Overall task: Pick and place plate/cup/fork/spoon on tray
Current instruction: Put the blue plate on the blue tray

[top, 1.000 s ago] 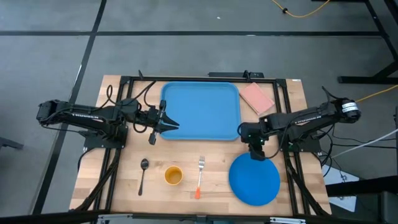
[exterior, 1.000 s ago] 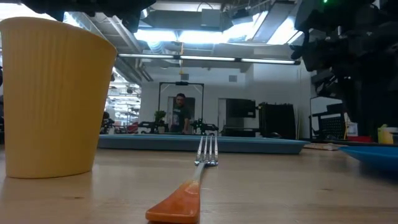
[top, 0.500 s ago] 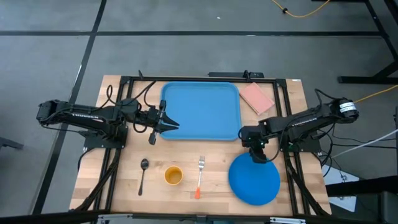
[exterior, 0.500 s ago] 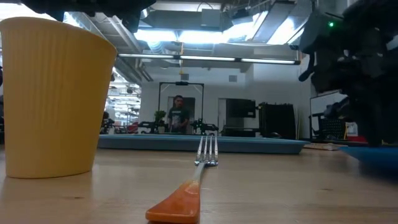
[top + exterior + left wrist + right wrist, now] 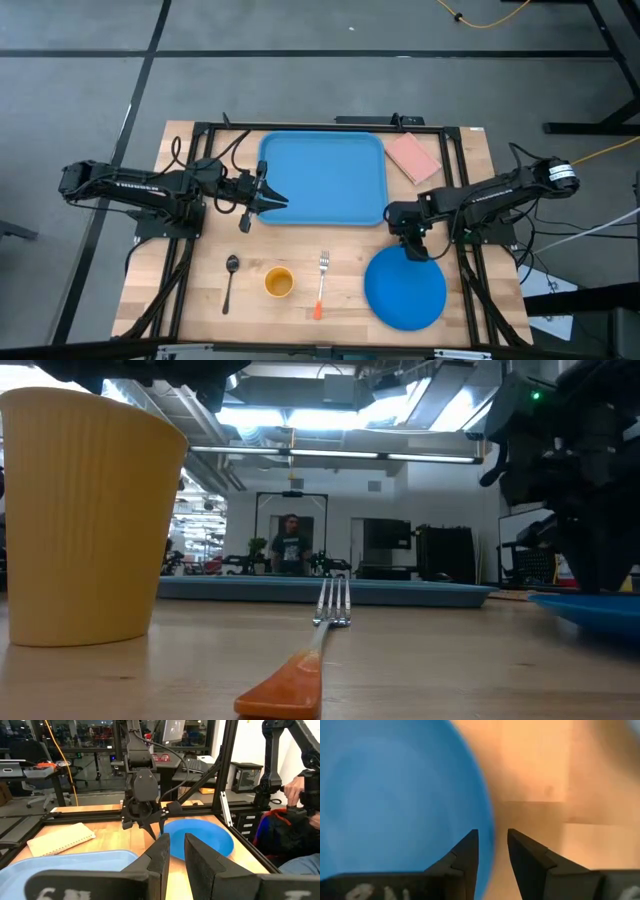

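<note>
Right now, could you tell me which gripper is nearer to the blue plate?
The right gripper: it straddles the plate's rim on the tray side. The left gripper waits across the table, over the tray's left edge.

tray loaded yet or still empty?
Empty. The tray shows bare blue in the high view; plate, cup, fork and spoon all lie on the table.

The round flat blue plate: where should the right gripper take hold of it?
Grip the round flat blue plate by its thin rim on the edge facing the light-blue rectangular tray, coming from above. It lies flat, so only the rim fits between the fingers. The right gripper already straddles that edge.
</note>
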Robot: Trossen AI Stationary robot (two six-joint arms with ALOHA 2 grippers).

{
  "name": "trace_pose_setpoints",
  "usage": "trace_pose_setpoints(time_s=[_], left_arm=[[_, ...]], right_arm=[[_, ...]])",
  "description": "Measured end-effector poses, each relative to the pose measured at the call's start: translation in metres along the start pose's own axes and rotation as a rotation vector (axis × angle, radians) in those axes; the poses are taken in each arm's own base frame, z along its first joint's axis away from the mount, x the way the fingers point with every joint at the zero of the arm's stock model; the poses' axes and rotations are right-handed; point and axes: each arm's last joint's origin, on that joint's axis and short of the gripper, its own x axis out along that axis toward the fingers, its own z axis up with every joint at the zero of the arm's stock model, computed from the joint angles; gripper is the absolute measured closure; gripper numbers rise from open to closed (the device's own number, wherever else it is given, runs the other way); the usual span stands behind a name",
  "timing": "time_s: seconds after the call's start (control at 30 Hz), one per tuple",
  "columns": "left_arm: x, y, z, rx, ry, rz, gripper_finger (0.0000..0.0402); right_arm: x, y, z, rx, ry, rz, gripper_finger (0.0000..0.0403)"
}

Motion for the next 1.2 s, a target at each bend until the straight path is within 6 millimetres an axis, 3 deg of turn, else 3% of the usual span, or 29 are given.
trace_pose_setpoints(time_s=[1.2], left_arm=[[0.000, 0.000, 0.000, 0.000, 0.000, 0.000, 0.0350]], right_arm=[[0.017, -0.001, 0.001, 0.007, 0.041, 0.102, 0.0309]])
